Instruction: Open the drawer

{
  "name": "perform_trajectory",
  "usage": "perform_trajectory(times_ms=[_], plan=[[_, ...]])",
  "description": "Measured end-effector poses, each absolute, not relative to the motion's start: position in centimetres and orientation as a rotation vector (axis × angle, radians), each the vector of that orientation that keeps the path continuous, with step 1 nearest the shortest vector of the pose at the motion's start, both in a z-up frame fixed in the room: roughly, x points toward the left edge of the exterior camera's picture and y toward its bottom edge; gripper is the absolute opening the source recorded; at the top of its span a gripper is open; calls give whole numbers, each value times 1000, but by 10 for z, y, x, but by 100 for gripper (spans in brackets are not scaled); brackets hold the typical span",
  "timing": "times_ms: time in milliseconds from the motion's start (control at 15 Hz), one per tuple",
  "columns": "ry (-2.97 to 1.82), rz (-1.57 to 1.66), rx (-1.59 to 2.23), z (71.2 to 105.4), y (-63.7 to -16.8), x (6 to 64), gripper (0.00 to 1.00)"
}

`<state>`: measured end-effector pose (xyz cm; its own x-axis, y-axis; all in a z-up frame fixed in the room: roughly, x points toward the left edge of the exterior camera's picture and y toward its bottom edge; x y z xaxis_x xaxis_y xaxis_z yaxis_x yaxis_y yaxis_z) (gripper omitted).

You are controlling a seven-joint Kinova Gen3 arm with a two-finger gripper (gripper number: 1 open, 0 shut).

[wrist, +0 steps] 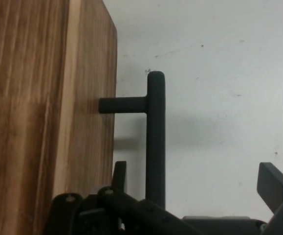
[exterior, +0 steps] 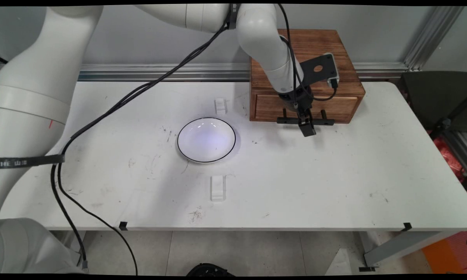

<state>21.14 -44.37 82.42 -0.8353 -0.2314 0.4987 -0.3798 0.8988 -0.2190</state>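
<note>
Main view, gripper: you see the gripper [exterior: 306, 126] low in front of the wooden box [exterior: 307, 74], right at the black handle [exterior: 305, 121] on its drawer [exterior: 305, 107].
Main view, handle: its bar runs left to right along the drawer front, held off the wood on two posts; the gripper meets it near the middle.
Main view, around it: a white bowl [exterior: 206, 139] sits well apart to the left on the counter [exterior: 315, 179].
Hand view, handle: the bar [wrist: 155, 142] stands upright in this picture, just beside the wood [wrist: 43, 117], and drops down between the fingers.
Hand view, fingers: one finger [wrist: 276, 185] stands well off the bar on the right and the other lies in the gap next to the wood; you have them wide apart, straddling the bar, holding nothing.
</note>
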Motion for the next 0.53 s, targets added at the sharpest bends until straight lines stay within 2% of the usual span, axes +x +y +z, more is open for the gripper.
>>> perform_trajectory(times_ms=[533], plan=[[-2601, 423, 453, 809, -445, 214, 100]])
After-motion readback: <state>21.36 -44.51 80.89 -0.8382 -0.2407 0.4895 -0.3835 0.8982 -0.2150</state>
